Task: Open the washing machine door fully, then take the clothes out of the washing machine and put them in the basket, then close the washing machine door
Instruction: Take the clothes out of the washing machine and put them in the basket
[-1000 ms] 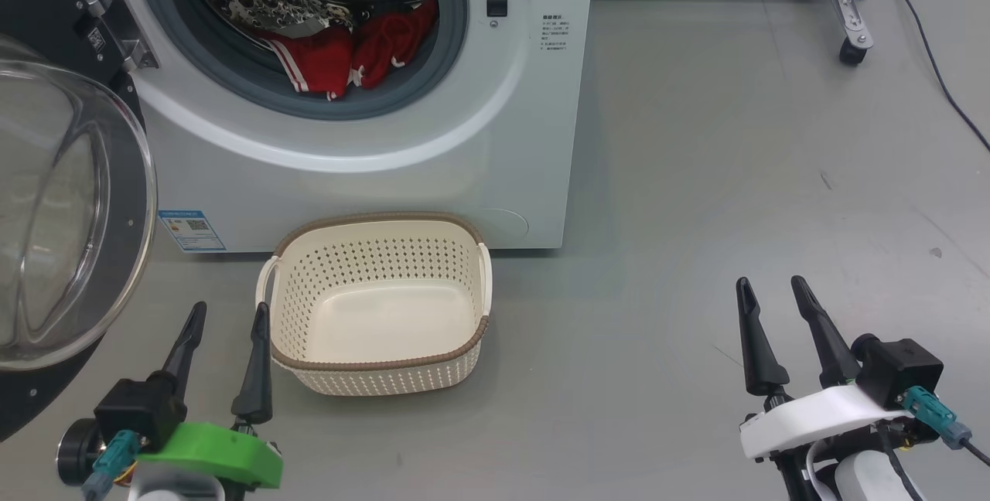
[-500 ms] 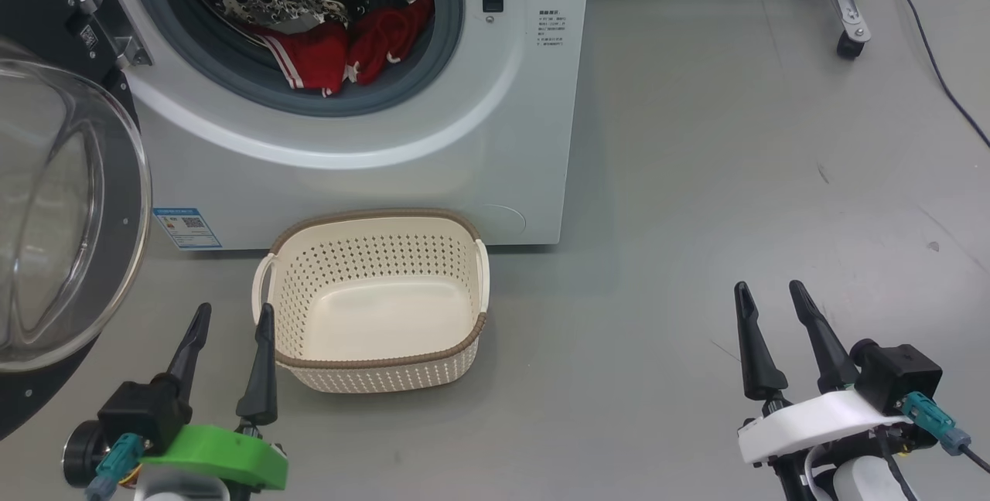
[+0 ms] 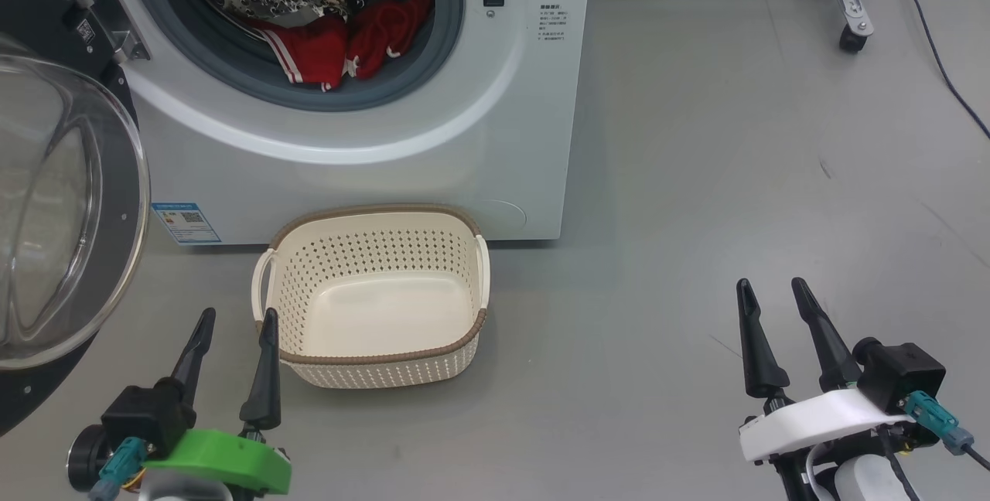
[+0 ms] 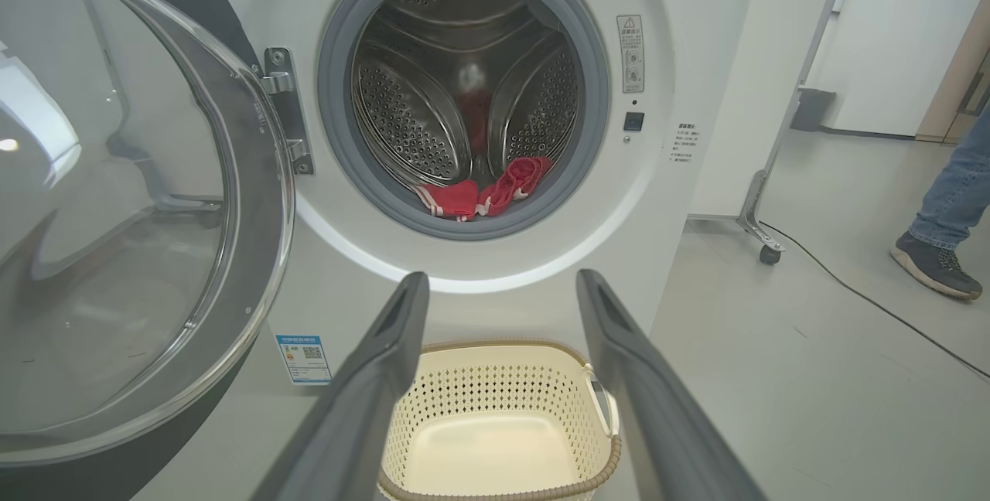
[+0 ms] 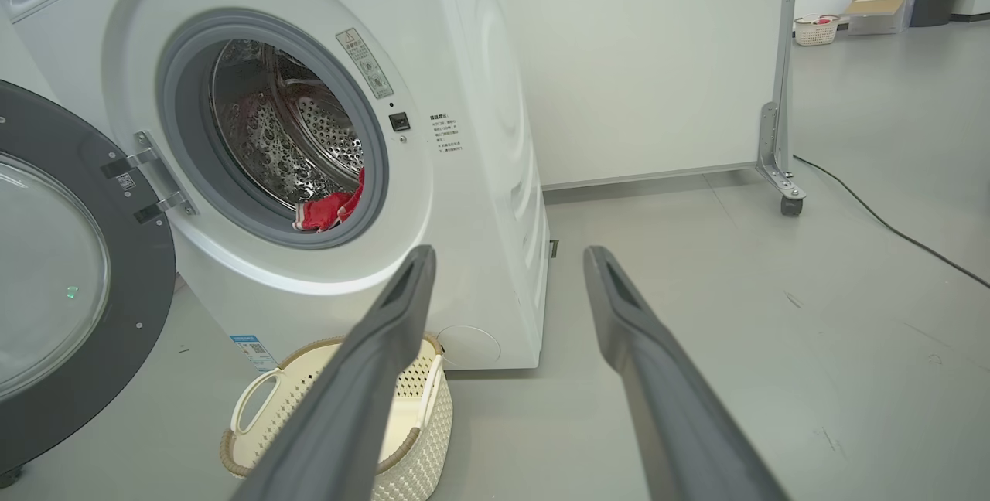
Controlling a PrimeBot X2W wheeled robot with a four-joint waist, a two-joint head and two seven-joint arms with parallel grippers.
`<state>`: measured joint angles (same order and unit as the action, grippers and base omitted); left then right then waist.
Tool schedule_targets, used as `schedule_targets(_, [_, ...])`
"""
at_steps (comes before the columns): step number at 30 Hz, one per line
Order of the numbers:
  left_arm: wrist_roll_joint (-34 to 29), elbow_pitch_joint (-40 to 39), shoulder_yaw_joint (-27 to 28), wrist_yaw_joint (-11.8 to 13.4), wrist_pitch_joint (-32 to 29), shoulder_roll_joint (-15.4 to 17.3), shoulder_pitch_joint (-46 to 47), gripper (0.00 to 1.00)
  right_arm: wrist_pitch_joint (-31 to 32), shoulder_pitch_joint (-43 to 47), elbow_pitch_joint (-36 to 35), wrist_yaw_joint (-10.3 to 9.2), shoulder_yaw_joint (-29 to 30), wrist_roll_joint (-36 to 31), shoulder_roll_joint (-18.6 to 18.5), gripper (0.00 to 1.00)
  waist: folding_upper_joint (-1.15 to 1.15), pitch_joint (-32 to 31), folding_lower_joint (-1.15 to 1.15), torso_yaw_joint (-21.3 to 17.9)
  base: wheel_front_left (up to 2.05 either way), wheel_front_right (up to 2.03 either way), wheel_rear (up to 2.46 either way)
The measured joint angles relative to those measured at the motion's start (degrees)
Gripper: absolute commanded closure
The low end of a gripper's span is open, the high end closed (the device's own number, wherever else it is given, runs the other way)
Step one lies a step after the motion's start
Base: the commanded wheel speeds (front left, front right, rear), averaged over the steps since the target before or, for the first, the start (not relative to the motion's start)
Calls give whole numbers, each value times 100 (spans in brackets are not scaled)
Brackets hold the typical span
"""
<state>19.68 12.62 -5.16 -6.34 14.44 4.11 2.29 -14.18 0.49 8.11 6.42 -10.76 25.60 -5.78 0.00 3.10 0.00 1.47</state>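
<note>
The white washing machine stands with its round door swung wide to the left, glass bowl facing me. Red clothes with white stripes lie at the front of the steel drum, also seen as clothes and clothes. The cream basket sits empty on the floor before the machine, basket, basket. My left gripper hangs open beside the basket's left rim. My right gripper stands open over bare floor at the lower right. Both hold nothing.
A metal frame leg on a caster and a black cable lie at the far right. A person's leg and dark shoe stand far right in the left wrist view. Grey floor stretches right of the machine.
The head view has shifted slightly, moving the machine and basket up in the picture. Both grippers stay open in nearly the same places.
</note>
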Motion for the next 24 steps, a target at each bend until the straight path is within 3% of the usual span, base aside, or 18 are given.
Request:
schedule_targets(16, [16, -45, -15, -9, 0, -3, -1, 0, -1, 0, -16, 1, 35, -1, 23, 0, 0, 67, 0, 18, 0, 0, 0])
schedule_targets(24, [435, -20, -66, -53, 0, -68, -4, 0, -1, 0, -16, 1, 45, -11, 27, 0, 0, 67, 0, 32, 5, -5, 0])
